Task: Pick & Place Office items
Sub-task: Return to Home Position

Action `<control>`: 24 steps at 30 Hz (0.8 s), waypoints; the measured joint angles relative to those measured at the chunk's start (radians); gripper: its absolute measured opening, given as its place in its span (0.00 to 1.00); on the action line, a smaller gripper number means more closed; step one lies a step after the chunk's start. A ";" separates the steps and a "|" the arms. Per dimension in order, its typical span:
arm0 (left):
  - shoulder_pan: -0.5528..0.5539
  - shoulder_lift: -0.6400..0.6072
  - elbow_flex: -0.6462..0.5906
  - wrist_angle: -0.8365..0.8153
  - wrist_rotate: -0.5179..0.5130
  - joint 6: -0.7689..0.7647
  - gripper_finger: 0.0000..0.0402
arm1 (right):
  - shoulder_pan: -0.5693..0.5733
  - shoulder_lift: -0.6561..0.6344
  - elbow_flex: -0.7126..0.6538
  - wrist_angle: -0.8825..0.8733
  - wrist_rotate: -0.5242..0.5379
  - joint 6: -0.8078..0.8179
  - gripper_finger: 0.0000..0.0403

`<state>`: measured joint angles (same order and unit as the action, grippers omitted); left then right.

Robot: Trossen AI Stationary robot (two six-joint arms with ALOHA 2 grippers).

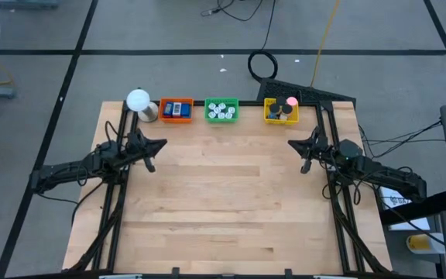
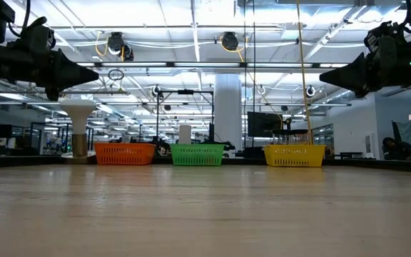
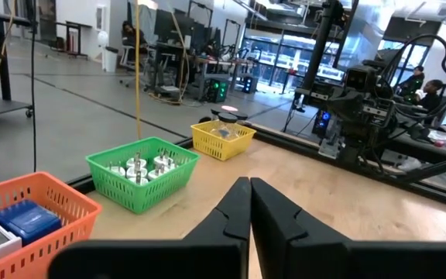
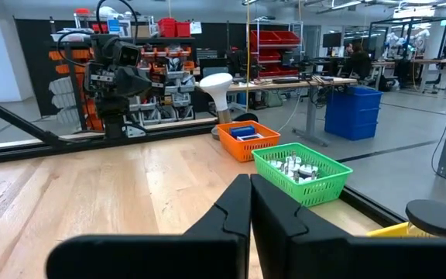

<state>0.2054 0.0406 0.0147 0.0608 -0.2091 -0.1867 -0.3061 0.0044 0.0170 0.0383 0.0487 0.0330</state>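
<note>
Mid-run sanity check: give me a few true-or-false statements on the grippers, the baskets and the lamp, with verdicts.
1. The left gripper and the right gripper are both shut, holding nothing. True.
2. The green basket sits between the orange basket and the yellow basket. True.
3. The white lamp stands beside the yellow basket. False: it stands beside the orange basket.
4. The green basket is empty. False: it holds small white pieces.
</note>
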 joint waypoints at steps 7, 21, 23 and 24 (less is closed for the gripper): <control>0.000 0.000 0.000 0.000 0.000 0.000 0.07 | 0.000 0.000 0.000 0.000 0.001 0.000 0.00; 0.000 0.000 0.000 0.002 0.000 -0.001 0.08 | 0.000 0.000 0.000 0.001 0.002 0.000 0.00; 0.000 0.000 0.000 0.002 0.000 -0.001 0.08 | 0.000 0.000 0.000 0.001 0.002 0.000 0.00; 0.000 0.000 0.000 0.002 0.000 -0.001 0.08 | 0.000 0.000 0.000 0.001 0.002 0.000 0.00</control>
<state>0.2054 0.0406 0.0147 0.0624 -0.2089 -0.1875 -0.3061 0.0044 0.0170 0.0391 0.0505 0.0334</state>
